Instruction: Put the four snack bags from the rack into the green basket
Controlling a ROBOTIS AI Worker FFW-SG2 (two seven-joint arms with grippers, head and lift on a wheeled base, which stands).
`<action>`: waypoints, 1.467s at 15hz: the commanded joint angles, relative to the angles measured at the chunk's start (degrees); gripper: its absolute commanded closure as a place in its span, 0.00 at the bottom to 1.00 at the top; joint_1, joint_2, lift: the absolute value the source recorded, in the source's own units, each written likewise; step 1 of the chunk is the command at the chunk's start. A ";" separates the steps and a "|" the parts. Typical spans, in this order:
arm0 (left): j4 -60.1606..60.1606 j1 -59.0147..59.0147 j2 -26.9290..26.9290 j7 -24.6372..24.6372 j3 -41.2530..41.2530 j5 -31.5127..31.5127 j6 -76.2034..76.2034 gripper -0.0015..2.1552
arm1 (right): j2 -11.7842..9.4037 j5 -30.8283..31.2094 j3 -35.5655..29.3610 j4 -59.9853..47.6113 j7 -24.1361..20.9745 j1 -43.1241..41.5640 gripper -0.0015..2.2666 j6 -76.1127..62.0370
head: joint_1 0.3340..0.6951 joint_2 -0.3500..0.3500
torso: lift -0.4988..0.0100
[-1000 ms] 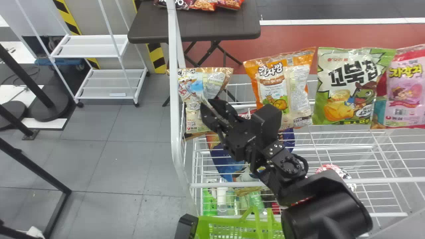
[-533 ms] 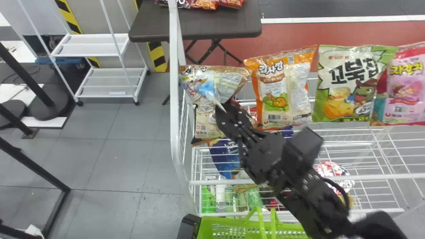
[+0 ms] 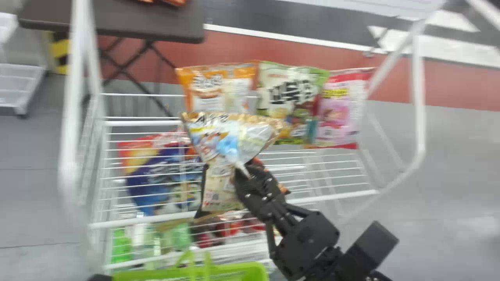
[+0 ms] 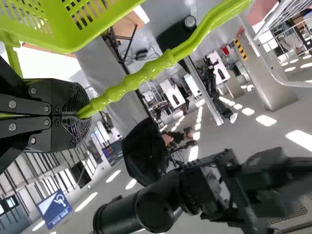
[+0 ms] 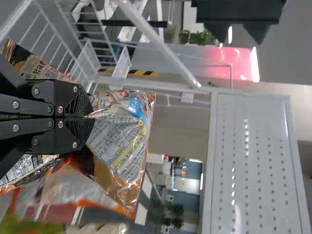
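Crinkled, glossy bag [image 3: 224,142] in right hand [image 3: 245,171] has moved from tubular rail [image 3: 73,101].

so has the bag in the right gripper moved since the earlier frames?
Yes. The held bag has moved right, away from the rack's left post and toward the front rail, now in front of the orange bag instead of left of it.

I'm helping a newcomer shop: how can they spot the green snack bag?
Find the white wire rack and look along its far side. The green bag is the middle of three there, between an orange bag and a pink bag, set apart by its green edges and large black lettering.
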 commanded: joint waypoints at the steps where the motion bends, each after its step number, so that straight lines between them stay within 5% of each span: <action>1: -0.98 0.96 -0.08 0.10 1.29 -0.13 -0.18 0.99 | 1.77 -0.13 -6.08 -2.60 4.49 6.20 0.85 1.77 | 1.00 0.00 | 0.97; 4: -2.38 1.84 -0.35 0.37 2.52 -0.13 -1.06 0.99 | 9.77 -0.57 -12.67 -3.57 17.33 7.87 0.85 5.99 | 1.00 0.00 | 0.97; 10: -5.46 3.60 -0.35 0.28 4.36 -0.13 -0.88 0.99 | 9.60 -0.22 -17.59 0.47 24.18 6.82 0.85 26.38 | 1.00 0.00 | 0.97; 22: -5.37 3.69 -1.14 0.46 3.13 -0.83 -1.23 0.99 | 7.05 3.39 -0.19 5.84 23.83 4.71 0.85 32.88 | 1.00 0.00 | 0.97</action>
